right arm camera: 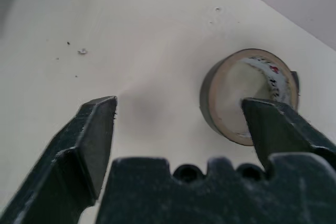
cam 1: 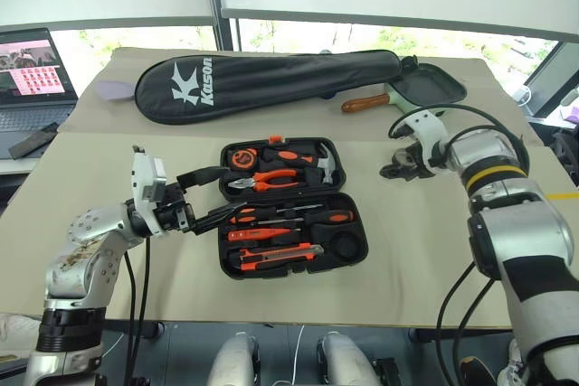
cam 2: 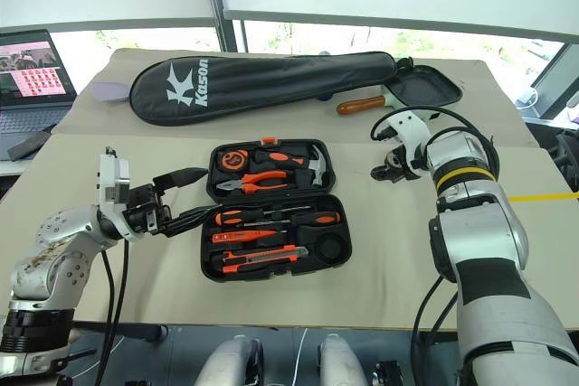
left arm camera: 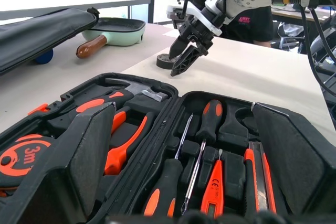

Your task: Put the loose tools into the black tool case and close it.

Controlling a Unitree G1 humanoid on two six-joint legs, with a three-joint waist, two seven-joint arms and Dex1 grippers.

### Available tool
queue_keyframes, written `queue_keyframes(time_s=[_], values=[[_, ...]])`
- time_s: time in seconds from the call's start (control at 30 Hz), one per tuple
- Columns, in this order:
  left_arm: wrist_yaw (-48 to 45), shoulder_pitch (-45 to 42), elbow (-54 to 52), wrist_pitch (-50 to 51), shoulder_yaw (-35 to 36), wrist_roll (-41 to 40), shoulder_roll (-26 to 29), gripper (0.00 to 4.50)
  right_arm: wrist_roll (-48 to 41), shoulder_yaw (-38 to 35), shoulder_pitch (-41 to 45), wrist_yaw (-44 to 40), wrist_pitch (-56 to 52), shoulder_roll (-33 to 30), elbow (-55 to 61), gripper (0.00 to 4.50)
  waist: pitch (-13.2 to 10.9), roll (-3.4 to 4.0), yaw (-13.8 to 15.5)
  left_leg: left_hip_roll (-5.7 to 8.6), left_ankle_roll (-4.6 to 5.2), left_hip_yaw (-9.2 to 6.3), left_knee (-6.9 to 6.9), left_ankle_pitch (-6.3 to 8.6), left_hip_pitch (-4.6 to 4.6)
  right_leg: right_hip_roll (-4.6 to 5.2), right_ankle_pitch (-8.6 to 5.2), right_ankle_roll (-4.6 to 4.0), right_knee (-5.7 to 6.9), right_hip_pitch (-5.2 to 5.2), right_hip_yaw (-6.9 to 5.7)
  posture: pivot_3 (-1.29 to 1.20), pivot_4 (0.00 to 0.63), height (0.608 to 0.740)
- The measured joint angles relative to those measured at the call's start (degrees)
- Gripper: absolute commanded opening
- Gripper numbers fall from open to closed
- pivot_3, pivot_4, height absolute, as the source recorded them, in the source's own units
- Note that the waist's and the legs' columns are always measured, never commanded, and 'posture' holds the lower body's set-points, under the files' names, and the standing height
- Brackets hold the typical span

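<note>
1. I saw the left hand (cam 1: 201, 194) left of the black tool case (cam 1: 291, 205), its two fingers spread wide and holding nothing, tips near the case's left edge.
2. The case lay open on the worktop (cam 1: 109, 178). Its near half carried two thin screwdrivers (cam 1: 288, 215), the small tester screwdriver (cam 1: 259, 234) and the utility knife (cam 1: 276, 254).
3. The far half carried the pliers (cam 1: 268, 179), hammer (cam 1: 318, 162) and tape measure (cam 1: 240, 157).
4. The tape roll (right arm camera: 247, 96) lay on the worktop right of the case, well apart from it.
5. The right hand (right arm camera: 181, 116) hung over the roll, fingers parted; one fingertip (right arm camera: 268, 121) overlapped the roll, and I could not tell whether it touched.
</note>
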State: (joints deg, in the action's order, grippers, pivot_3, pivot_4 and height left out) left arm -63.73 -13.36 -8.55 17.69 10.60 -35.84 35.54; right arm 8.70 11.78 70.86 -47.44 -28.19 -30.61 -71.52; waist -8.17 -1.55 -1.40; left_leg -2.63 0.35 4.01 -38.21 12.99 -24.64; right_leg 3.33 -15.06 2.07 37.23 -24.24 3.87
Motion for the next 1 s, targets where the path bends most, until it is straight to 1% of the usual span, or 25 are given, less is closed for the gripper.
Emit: queue_keyframes(time_s=[0.1,0.17,0.3,0.47,0.57,0.6,0.63,0.7,0.8,0.87,0.93,1.0], values=[[-0.2,-0.1,0.3,-0.1,-0.4,0.1,0.0,4.5,0.0,-0.7,-0.2,0.0,-0.1,0.3,-0.2,2.16,0.0,0.0,0.0,0.0,0.0,0.0,0.0,0.0,0.0,0.0,0.0,0.0,0.0,0.0,0.0,0.0,0.15,0.74],[-0.5,-0.1,0.6,-0.1,-0.5,0.4,0.2,4.5,0.0,-1.1,-0.2,0.1,-0.1,0.3,-0.3,1.41,0.0,0.0,0.0,0.0,-0.01,0.0,0.0,0.0,0.0,0.0,0.0,0.0,0.0,0.0,0.0,0.0,0.15,0.74],[-0.7,-0.4,0.6,-0.1,-0.9,0.9,0.2,4.5,0.1,-1.5,-0.2,0.2,0.2,0.3,-0.4,0.04,0.0,0.0,-0.1,0.0,-0.01,0.0,0.0,0.0,0.0,0.0,0.0,0.0,0.0,0.0,0.0,0.0,0.15,0.74],[-0.9,-1.2,1.0,-0.1,-1.9,1.9,0.2,4.5,-0.6,-3.1,-1.0,-0.9,3.6,0.1,-0.2,0.01,0.0,0.0,-0.3,0.0,-0.01,0.0,0.0,0.0,0.01,-0.01,0.0,0.0,0.01,0.01,0.0,0.0,0.15,0.74],[-1.4,-1.2,1.2,-0.2,-2.2,2.0,0.2,4.5,-2.2,-3.7,-2.3,-8.5,5.3,-1.5,3.4,0.01,0.0,0.03,-0.3,0.01,-0.01,0.0,0.0,0.0,-0.01,0.0,0.0,0.01,0.0,-0.01,0.0,0.0,0.15,0.74],[-1.8,-1.0,1.3,-0.3,-2.2,2.0,0.2,4.5,-3.4,-3.8,-2.8,-13.1,5.1,-2.5,6.3,0.01,0.0,0.06,-0.3,0.0,-0.01,0.0,0.0,0.0,-0.01,0.0,0.0,0.01,0.0,-0.01,0.0,0.0,0.15,0.74],[-2.5,-0.6,1.2,-0.6,-2.2,2.0,0.5,4.5,-4.6,-3.7,-3.7,-18.1,3.6,-3.9,11.8,0.01,0.0,0.08,-0.3,-0.01,0.0,-0.01,0.0,0.0,-0.01,0.0,0.0,0.01,0.0,-0.01,0.0,0.0,0.15,0.74],[-4.6,0.9,1.2,-1.9,-2.2,2.1,1.5,4.5,-7.5,-3.3,-6.4,-25.5,-0.6,-6.6,23.0,0.01,0.0,0.09,-0.2,-0.08,0.0,-0.09,0.0,0.0,-0.02,-0.06,0.0,0.01,0.01,-0.01,-0.02,0.0,0.15,0.74],[-9.8,4.6,1.5,-5.3,-1.9,2.3,3.9,4.5,-14.2,-1.5,-15.2,-35.0,-12.7,-13.1,48.9,0.01,0.0,0.1,0.3,-0.15,0.04,-0.24,0.02,0.03,0.02,-0.1,0.0,0.0,-0.01,-0.01,-0.05,0.0,0.15,0.74],[-12.4,5.7,1.6,-6.7,-2.1,2.4,4.5,4.5,-18.8,-0.6,-20.5,-37.1,-20.4,-15.2,63.6,0.01,0.0,0.1,0.4,-0.13,0.04,-0.26,0.0,0.03,0.02,-0.09,0.0,0.0,0.0,0.0,-0.04,0.0,0.15,0.74],[-14.1,6.6,0.9,-7.5,-2.4,2.3,5.0,4.5,-23.1,0.5,-24.6,-36.7,-27.2,-15.7,76.6,0.01,0.0,0.1,0.5,-0.14,0.04,-0.29,-0.1,0.03,0.04,-0.09,0.01,-0.03,0.05,0.03,-0.04,0.0,0.15,0.74],[-15.2,7.4,0.2,-7.7,-2.7,2.2,5.1,4.5,-25.5,1.6,-27.4,-35.1,-31.4,-15.8,85.1,0.01,0.0,0.1,0.6,-0.13,0.04,-0.28,-0.25,0.03,0.05,-0.08,0.01,-0.03,0.13,0.07,-0.04,0.0,0.15,0.74]])
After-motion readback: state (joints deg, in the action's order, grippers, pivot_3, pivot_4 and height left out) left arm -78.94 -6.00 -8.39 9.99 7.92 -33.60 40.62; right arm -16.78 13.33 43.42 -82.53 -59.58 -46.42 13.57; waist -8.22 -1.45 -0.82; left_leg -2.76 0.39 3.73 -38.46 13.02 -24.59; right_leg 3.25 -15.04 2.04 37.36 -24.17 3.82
